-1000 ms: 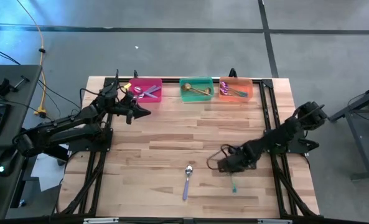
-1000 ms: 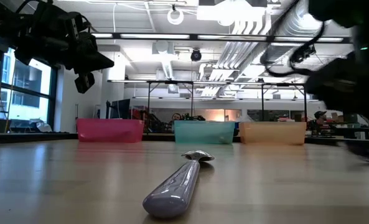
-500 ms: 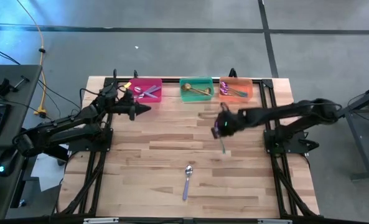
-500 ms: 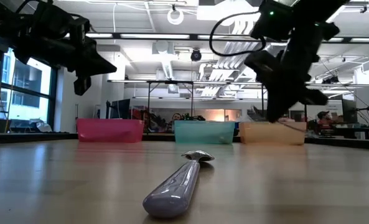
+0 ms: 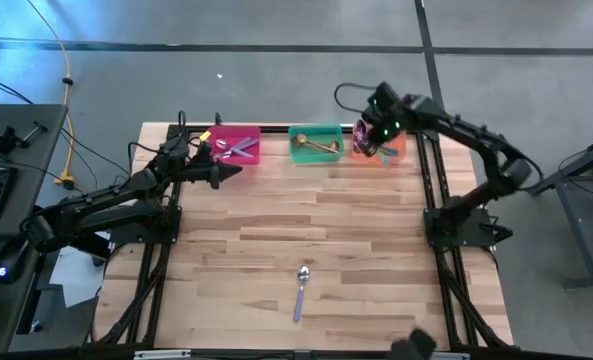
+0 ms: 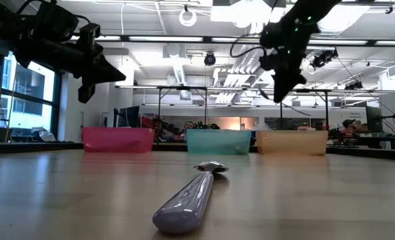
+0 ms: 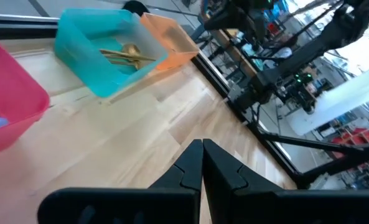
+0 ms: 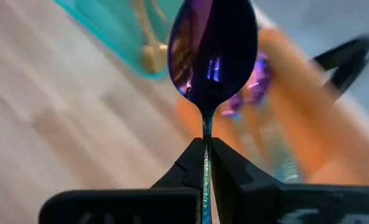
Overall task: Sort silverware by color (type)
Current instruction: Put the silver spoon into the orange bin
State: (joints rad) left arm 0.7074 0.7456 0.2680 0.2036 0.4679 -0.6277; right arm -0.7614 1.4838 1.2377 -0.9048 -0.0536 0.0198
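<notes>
My right gripper hangs over the orange bin at the table's far edge, shut on an iridescent purple spoon. More purple spoons lie in that bin. My left gripper is shut on nothing and hovers just near of the pink bin, which holds silver-lavender spoons. Gold spoons lie in the teal bin. One silver-lavender spoon lies flat on the table's near middle, close to the low camera. My right gripper pinches the purple spoon between its two fingers at the thin neck, just behind the bowl. The spoon lies along the fingers, with its bowl sticking out past the fingertips. It is lifted clear, above the orange bin.
The three bins stand in a row along the far edge: pink, teal, orange. Bare wood stretches between the bins and the lone spoon. Black frame rails run along the table's left and right sides.
My right gripper rose from the table's near right part with the purple, teal-handled spoon. It swept across the table toward the far edge and now stands over the orange bin. The spoon has gone from lying on the wood to lifted clear. The lavender spoon has not moved.
</notes>
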